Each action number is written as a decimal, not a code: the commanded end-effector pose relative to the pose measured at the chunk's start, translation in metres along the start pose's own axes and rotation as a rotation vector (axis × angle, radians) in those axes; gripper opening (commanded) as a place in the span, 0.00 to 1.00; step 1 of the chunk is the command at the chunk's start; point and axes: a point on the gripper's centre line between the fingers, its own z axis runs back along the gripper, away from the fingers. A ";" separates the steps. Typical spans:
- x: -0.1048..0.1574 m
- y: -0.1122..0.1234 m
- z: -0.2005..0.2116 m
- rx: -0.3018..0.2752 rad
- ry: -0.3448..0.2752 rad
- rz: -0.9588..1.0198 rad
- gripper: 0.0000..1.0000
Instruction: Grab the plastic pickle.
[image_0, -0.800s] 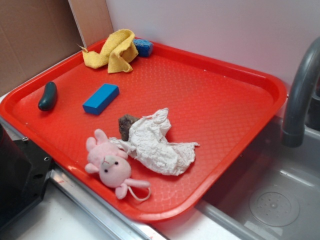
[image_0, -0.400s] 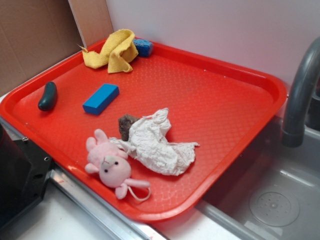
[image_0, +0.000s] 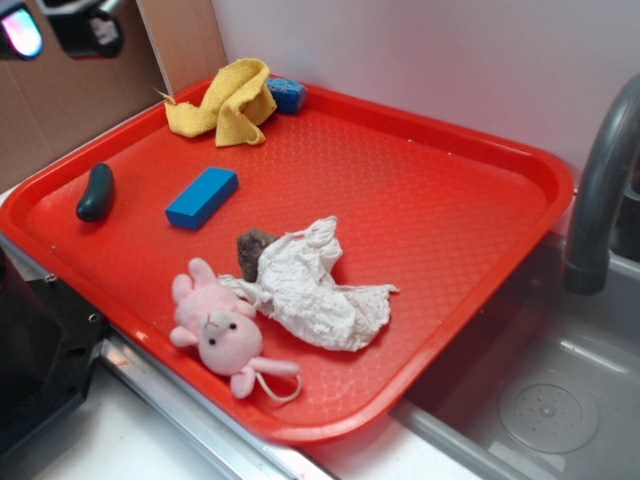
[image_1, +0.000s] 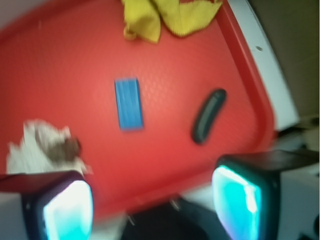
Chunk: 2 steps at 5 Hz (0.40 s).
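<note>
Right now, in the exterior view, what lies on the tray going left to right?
Pickle, blue block, pink bunny toy, crumpled paper. The yellow cloth and the brown lump overlap others in that order, so I leave them out.

Dark green pickle (image_0: 96, 193), blue block (image_0: 202, 197), yellow cloth (image_0: 225, 101), pink bunny (image_0: 222, 331), red tray (image_0: 440, 210).
</note>
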 end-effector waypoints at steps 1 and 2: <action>-0.010 0.056 -0.036 0.143 -0.181 0.482 1.00; -0.006 0.068 -0.056 0.129 -0.137 0.493 1.00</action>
